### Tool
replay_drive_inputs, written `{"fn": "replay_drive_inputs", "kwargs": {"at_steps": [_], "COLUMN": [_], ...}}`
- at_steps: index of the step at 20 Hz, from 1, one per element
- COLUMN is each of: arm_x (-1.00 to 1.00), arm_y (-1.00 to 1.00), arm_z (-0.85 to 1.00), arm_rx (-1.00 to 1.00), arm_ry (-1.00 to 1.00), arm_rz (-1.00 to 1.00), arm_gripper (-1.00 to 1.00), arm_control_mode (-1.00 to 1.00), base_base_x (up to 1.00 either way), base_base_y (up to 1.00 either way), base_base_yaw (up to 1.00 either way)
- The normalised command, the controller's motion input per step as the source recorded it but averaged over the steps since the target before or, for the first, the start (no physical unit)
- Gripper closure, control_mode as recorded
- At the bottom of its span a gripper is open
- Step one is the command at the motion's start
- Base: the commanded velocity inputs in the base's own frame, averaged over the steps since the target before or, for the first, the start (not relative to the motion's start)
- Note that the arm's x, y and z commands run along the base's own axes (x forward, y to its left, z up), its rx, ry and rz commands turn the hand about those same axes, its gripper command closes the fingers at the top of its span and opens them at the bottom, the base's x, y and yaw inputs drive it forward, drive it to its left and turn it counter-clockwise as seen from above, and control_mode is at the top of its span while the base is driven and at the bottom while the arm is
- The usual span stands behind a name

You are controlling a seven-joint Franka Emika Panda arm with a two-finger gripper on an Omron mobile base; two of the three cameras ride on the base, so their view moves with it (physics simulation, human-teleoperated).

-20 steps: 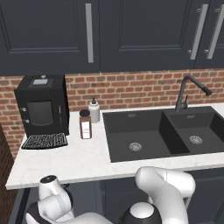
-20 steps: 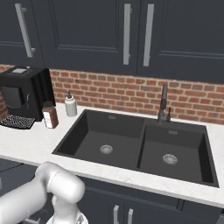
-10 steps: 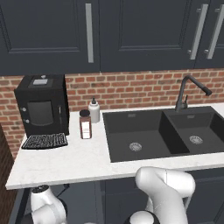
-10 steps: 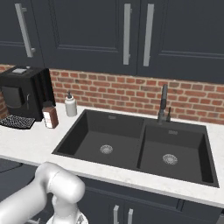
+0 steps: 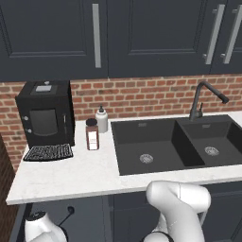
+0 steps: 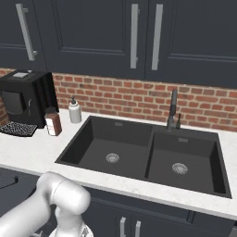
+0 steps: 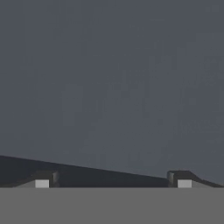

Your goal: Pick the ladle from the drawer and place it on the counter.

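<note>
Arm low below the counter edge, drawing back as the drawer slides open.

The gripper [image 7: 113, 183] faces a flat dark grey surface at close range, its jaws spread wide with nothing between them. The ladle [image 5: 67, 213] appears as a thin black rod with a small round end, poking up beside the arm's white joint under the counter [image 5: 75, 177] (the drawer itself is hard to make out). To do this well, I judge the jaws should straddle the slender handle squarely before closing.
</note>
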Motion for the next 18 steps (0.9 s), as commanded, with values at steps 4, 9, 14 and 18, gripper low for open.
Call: {"fn": "replay_drive_inputs", "kwargs": {"at_steps": [4,9,14,18], "arm_x": [-0.59,-0.61,-0.73,-0.78], "arm_y": [0.21,0.21,0.24,0.24], "arm_z": [0.00,0.00,0.00,0.00], "arm_rx": [0.00,0.00,0.00,0.00], "arm_ry": [0.10,0.10,0.03,0.00], "arm_rz": [0.00,0.00,0.00,0.00], "arm_gripper": [-1.00,-1.00,-1.00,-1.00], "arm_control_mode": [-1.00,-1.00,-1.00,-1.00], "base_base_x": [0.00,0.00,0.00,0.00], "base_base_y": [0.00,0.00,0.00,0.00], "base_base_yaw": [0.00,0.00,0.00,0.00]}}
